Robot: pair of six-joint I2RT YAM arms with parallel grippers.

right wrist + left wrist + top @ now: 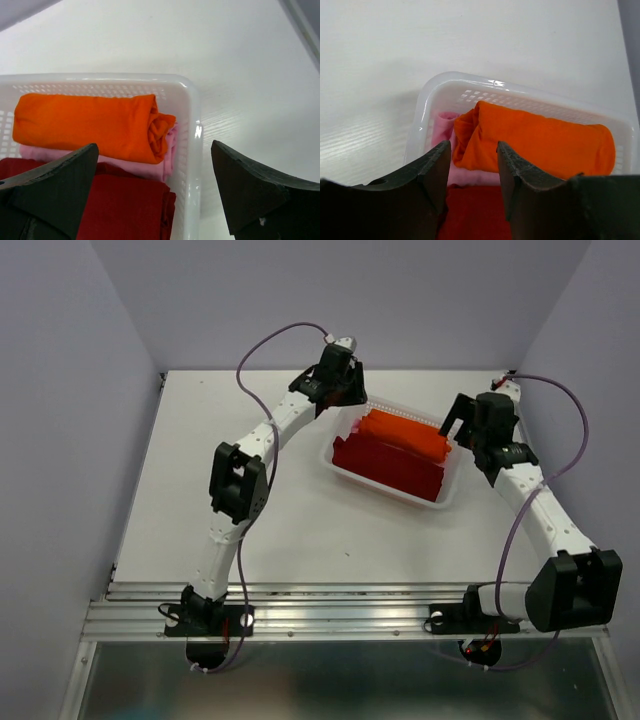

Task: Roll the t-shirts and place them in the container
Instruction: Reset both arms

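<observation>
Three rolled t-shirts lie in a white mesh basket (449, 497). The bright orange one (405, 434) lies along the far side, partly on top of a pale pink one (148, 170). A dark red one (385, 466) fills the near side. My left gripper (349, 398) hovers at the basket's left end. It is open, and through the gap the orange roll's end (470, 137) shows beyond the tips. My right gripper (456, 423) hangs over the right end with its jaws spread wide and nothing between them. The orange roll's spiral end (159, 131) faces it.
The basket (451, 80) stands on a white table (200, 460), right of the middle and towards the back. Grey walls close in the left, back and right sides. An aluminium rail (340, 615) at the near edge carries both arm bases.
</observation>
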